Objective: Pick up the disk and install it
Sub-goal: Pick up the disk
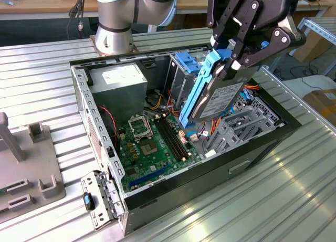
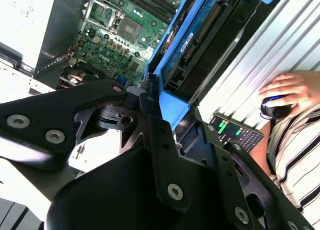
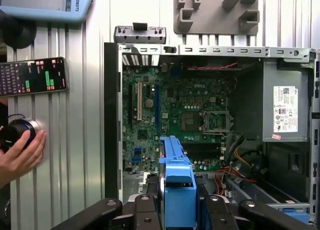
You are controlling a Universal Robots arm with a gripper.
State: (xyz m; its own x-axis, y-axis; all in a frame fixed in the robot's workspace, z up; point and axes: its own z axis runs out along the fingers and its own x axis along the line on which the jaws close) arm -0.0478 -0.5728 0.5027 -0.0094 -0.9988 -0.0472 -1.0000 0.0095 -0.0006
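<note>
Steeply tilted disk [image 1: 219, 97] clamped at its blue frame's upper end by the narrowly closed tool [image 1: 231, 59], suspended above the open computer case [image 1: 252, 155].

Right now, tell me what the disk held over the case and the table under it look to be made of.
The disk: its body looks like bare grey metal with a dull sheen; its bright blue carrier frame looks like moulded plastic, smooth and evenly coloured. The table: probably aluminium, silvery, ribbed in long slats that glare under the light.
</note>
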